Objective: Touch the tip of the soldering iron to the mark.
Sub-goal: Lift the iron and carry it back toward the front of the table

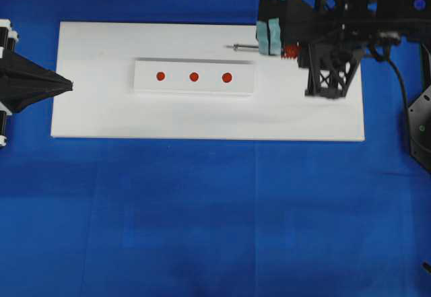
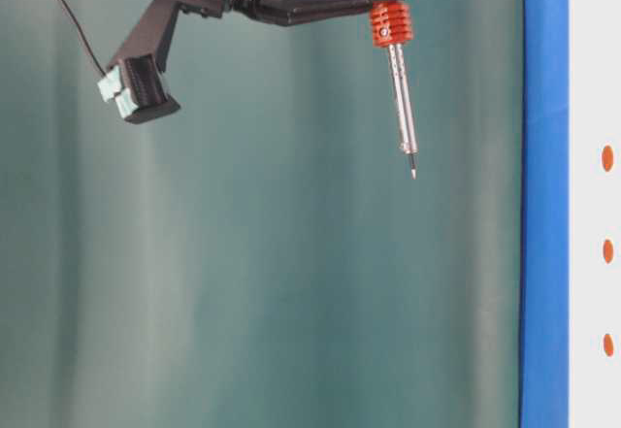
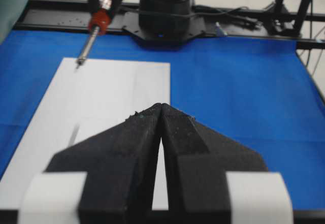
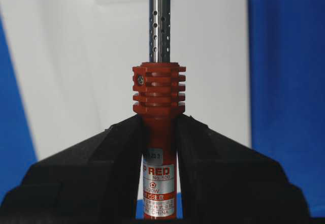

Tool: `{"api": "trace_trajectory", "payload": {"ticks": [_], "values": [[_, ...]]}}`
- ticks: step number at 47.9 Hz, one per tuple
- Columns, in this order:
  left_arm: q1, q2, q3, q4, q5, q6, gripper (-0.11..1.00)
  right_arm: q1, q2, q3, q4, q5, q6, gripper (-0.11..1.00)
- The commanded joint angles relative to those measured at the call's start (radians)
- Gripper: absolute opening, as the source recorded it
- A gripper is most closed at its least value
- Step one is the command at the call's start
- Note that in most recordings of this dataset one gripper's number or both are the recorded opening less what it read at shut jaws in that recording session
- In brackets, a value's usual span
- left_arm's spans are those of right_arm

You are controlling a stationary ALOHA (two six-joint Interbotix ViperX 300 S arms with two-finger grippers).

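Observation:
The soldering iron [image 1: 246,47] has an orange-red handle, a ribbed collar [image 4: 159,89] and a silver shaft. My right gripper [image 1: 301,49] is shut on the handle just behind the collar, with the jaws pressed on both sides [image 4: 159,127]. Three red marks [image 1: 160,76] [image 1: 194,77] [image 1: 227,77] lie in a row on a raised white strip. The iron points left, with its tip [image 1: 235,47] behind the strip and slightly right of the rightmost mark. In the table-level view the tip [image 2: 412,173] hangs in the air, apart from the board. My left gripper [image 1: 69,85] is shut and empty at the board's left edge.
The strip [image 1: 195,88] sits on a white board [image 1: 101,115] lying on blue cloth [image 1: 202,209]. Teal blocks [image 1: 269,34] on the right arm hang over the board's back edge. A black cord [image 1: 397,81] runs down at the right. The right arm's base [image 3: 165,10] stands beyond the board.

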Motion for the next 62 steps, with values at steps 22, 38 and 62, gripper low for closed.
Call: {"api": "trace_trajectory", "payload": {"ticks": [22, 38, 62], "values": [[0.000, 0.003, -0.011, 0.003, -0.014, -0.002, 0.00, 0.331, -0.051, 0.029, -0.034, -0.008, 0.337, 0.06], [0.000, 0.002, -0.011, 0.002, -0.015, -0.002, 0.00, 0.558, -0.015, 0.018, -0.112, 0.014, 0.634, 0.06], [0.000, 0.002, -0.011, 0.002, -0.015, -0.009, 0.00, 0.583, 0.049, -0.009, -0.149, -0.066, 0.655, 0.06]]}}
